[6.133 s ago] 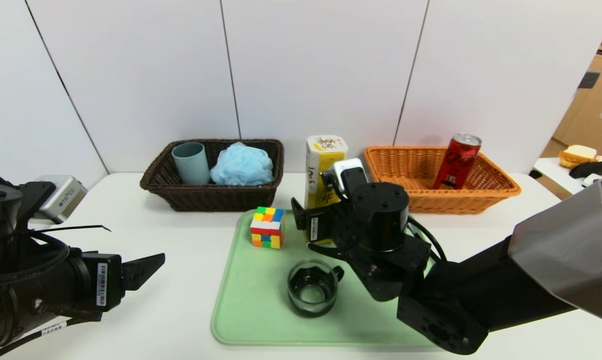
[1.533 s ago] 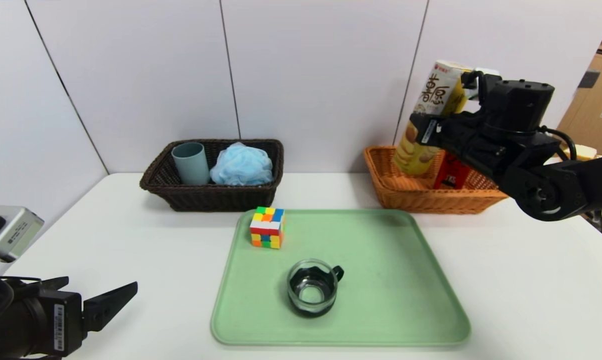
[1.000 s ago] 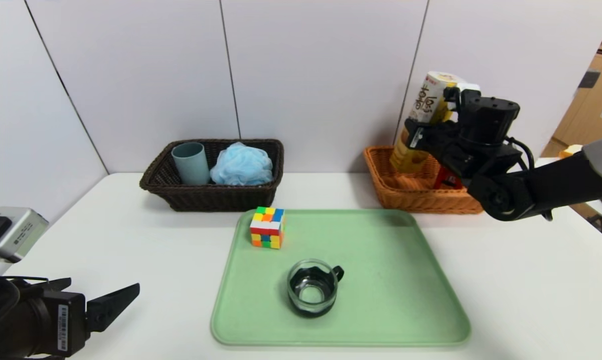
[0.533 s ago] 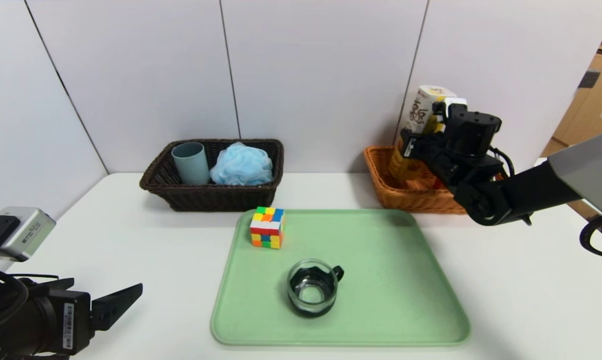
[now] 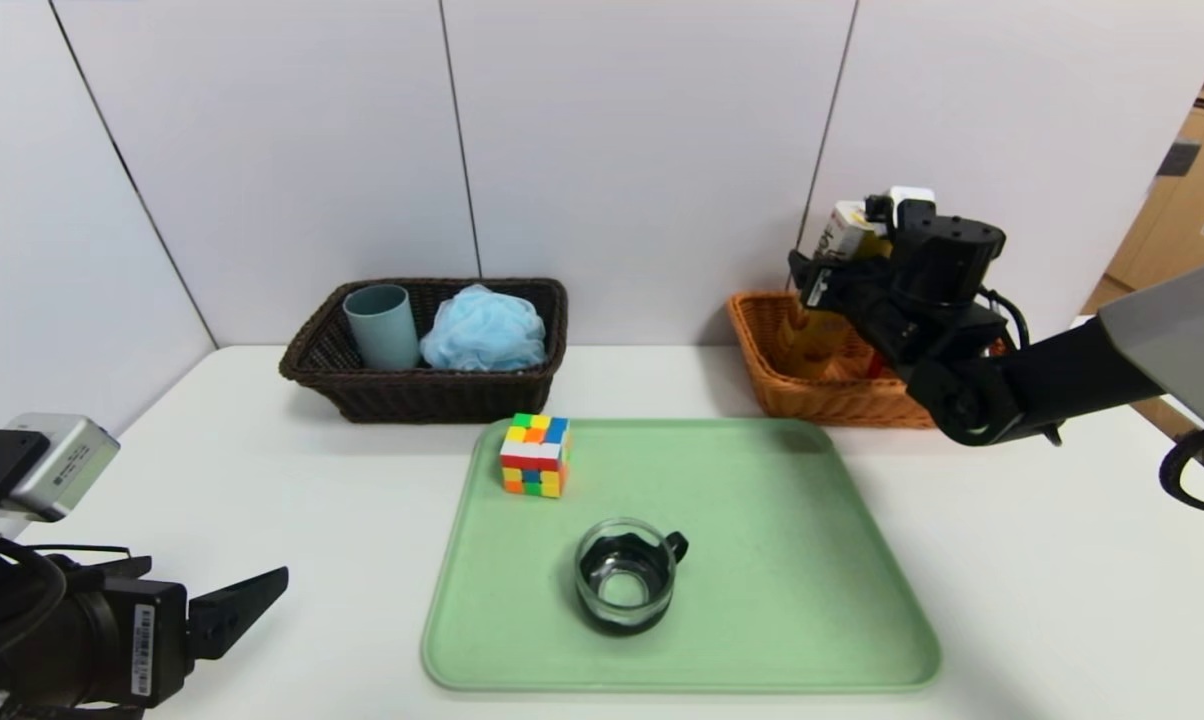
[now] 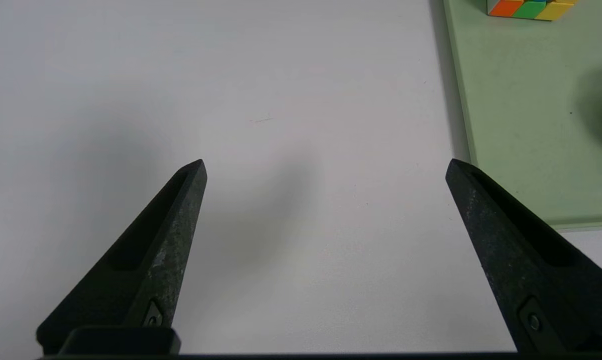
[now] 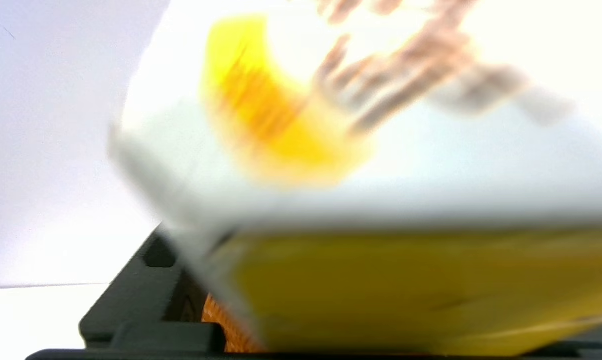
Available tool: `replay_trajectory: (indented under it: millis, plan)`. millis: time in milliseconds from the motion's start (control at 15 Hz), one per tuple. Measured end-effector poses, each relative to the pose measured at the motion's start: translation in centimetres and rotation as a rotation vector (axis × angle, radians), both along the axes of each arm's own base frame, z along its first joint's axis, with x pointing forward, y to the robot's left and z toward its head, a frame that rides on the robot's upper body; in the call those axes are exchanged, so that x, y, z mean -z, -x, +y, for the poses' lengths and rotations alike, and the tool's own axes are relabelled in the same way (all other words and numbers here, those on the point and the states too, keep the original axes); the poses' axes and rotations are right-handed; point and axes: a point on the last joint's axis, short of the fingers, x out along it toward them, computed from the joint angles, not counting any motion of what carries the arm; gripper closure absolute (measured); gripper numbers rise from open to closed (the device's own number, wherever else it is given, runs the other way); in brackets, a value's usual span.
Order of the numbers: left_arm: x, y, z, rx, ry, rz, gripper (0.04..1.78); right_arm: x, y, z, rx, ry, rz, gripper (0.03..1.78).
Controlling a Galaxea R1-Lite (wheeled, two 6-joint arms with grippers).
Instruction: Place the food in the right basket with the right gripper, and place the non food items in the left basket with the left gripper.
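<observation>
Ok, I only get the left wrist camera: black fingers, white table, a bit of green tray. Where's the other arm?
Observer: The right gripper is over the orange basket at the table's back right.
Operator: Has it got something?
Observer: The yellow snack carton is right at it, tilted, with its lower end down inside that basket. I can't tell if it's let go.
Operator: What's on the tray besides the cube?
Observer: Just a glass mug with a black handle, standing upright.

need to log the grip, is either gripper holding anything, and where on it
Right gripper is at the yellow snack carton's upper part; whether it grips cannot be told. Left gripper holds nothing.
</observation>
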Motion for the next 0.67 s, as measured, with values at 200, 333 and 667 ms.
replay_trajectory:
  millis: [200, 333, 667]
  plan:
    - [0.0, 0.0, 0.0, 0.0, -0.001, 0.001, 0.13, -3.0, 0.8, 0.6, -0.025, -0.006, -0.051, 0.3]
    - [0.0, 0.0, 0.0, -0.002, -0.002, 0.001, 0.13, -5.4, 2.3, 1.5, -0.068, -0.002, -0.038, 0.26]
    - [0.0, -0.2, -0.1, -0.001, -0.003, 0.004, 0.13, -11.4, 7.3, 2.3, -0.146, -0.035, 0.149, 0.18]
